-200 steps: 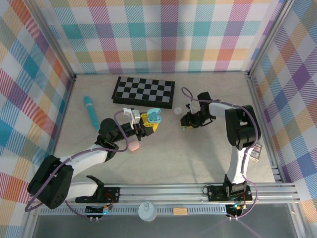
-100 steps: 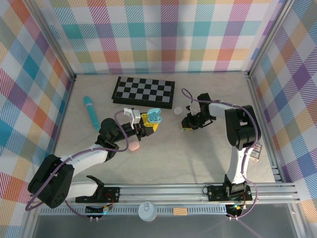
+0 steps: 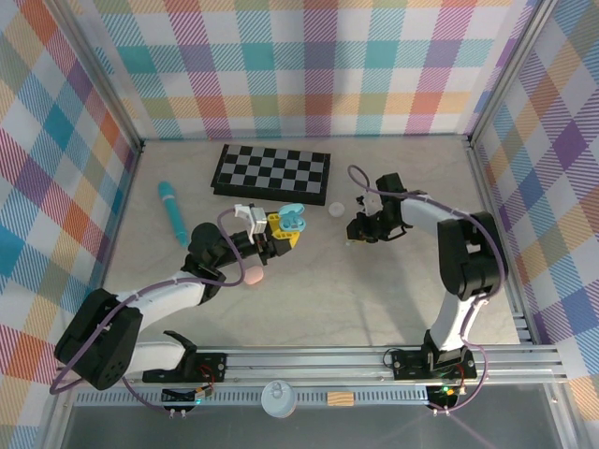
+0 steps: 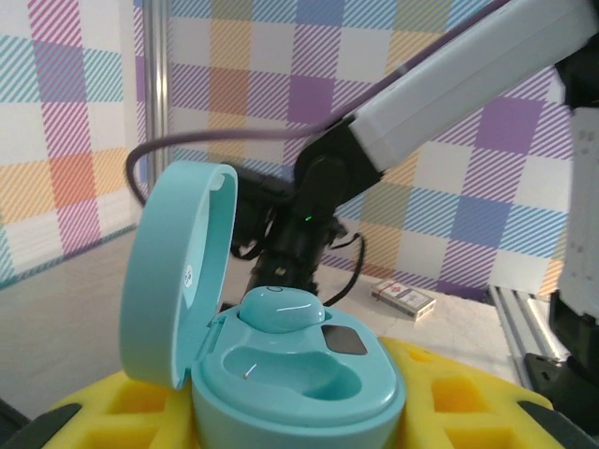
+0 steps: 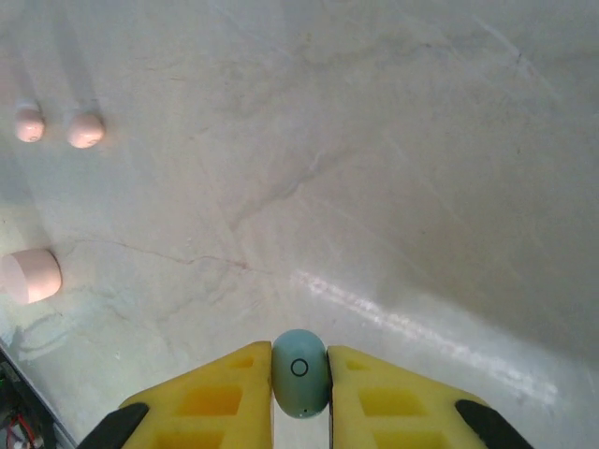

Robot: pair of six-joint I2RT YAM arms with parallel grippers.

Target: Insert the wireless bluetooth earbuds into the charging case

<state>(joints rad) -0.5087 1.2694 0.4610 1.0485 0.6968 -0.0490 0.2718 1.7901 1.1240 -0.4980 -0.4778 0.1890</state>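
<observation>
On the near half of the pale marble-look tabletop [image 3: 374, 290]: one pale pink pebble-shaped plastic case [image 3: 253, 275], lying just beside the left arm's wrist. Beyond it, the left gripper [image 3: 281, 232], its yellow fingers [image 4: 449, 402] closed on the base of the teal plastic charging case [image 4: 299, 379]. The lid stands open and upright. One light blue seated earbud [image 4: 281, 309] fills the far well, and the near well is vacant. To its right, apart from the case, is the right gripper [image 3: 356, 229], jaws narrow and pinching a light blue loose earbud [image 5: 299, 369] at the tips above the table. That earbud carries a small printed circle and no legible writing. On the table past the fingertips in the right wrist view lie two tiny pale pink earbuds [image 5: 85, 130], side by side. Between the grippers, farther back, is a small white round disc [image 3: 336, 210]. At far left lies a long teal stick [image 3: 173, 210]. At the rear is a black-and-white folding chessboard [image 3: 271, 170]. At the table's right edge sits a small printed card box [image 4: 404, 299], its lettering too small to read.
</observation>
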